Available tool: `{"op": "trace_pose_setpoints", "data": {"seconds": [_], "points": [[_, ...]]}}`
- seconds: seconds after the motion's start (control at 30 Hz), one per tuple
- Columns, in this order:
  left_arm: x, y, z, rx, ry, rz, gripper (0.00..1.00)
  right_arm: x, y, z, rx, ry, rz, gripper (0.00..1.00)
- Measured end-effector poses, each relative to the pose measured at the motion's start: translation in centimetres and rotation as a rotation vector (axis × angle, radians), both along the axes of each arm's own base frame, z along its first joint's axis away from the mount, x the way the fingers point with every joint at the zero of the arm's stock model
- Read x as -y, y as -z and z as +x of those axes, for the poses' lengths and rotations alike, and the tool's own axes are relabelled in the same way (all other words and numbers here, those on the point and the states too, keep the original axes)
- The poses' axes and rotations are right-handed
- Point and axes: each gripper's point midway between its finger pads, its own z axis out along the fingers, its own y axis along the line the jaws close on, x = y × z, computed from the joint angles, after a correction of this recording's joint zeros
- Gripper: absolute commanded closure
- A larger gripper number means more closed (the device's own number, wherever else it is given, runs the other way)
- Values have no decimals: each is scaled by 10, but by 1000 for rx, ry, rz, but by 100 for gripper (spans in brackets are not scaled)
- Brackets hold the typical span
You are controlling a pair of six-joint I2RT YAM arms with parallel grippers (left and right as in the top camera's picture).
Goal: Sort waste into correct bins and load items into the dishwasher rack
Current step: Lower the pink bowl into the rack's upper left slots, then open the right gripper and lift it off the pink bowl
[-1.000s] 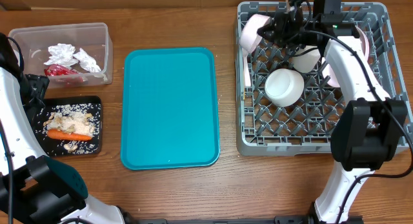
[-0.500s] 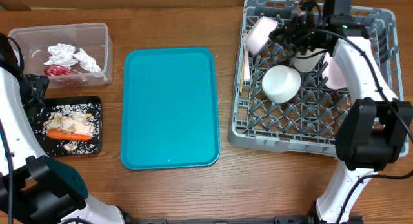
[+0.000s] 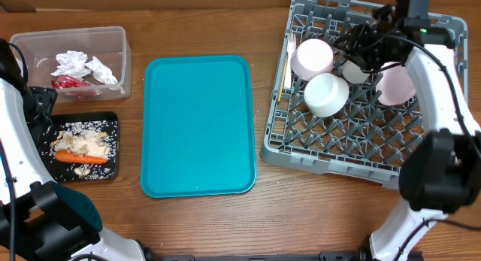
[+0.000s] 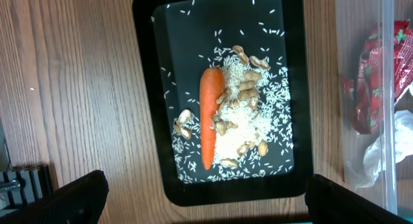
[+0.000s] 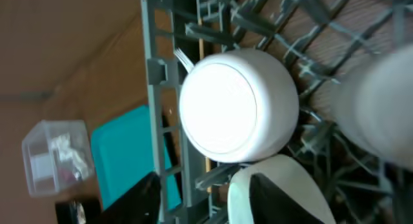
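1. In the dishwasher rack (image 3: 353,152), askew on the table (image 3: 331,216): a small white bowl (image 3: 312,58) at rear left, and a second bowl (image 3: 327,95) just in front, touching it.
2. Beside them, a small white cup (image 3: 353,69); further right, a pale pink plate (image 3: 397,84), partly behind the arm.
3. Along the rack's left wall, a white fork (image 3: 290,47) and a thin wooden stick (image 3: 283,80).
4. Right gripper (image 3: 362,44) just behind the cup, clear of the rear bowl; jaws partly open, nothing seen in them.
5. Left gripper (image 4: 206,182) spread wide and empty above the black tray (image 4: 145,88), with a carrot (image 4: 210,117) and rice (image 4: 258,121) on it.
6. Napkins (image 3: 75,63) and a red wrapper (image 3: 68,83) in the clear tub (image 3: 113,35); teal tray (image 3: 197,125) between tub and rack.
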Motion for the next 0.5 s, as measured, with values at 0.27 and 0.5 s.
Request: {"op": "trace_pose_setpoints", "data": {"seconds": [0.27,0.5], "points": [[0,0,0,0,0,0,0,4,-90,-29,166,23,-69,44],[0,0,0,0,0,0,0,-17,-119,-71,170,-25,-110,48]]}}
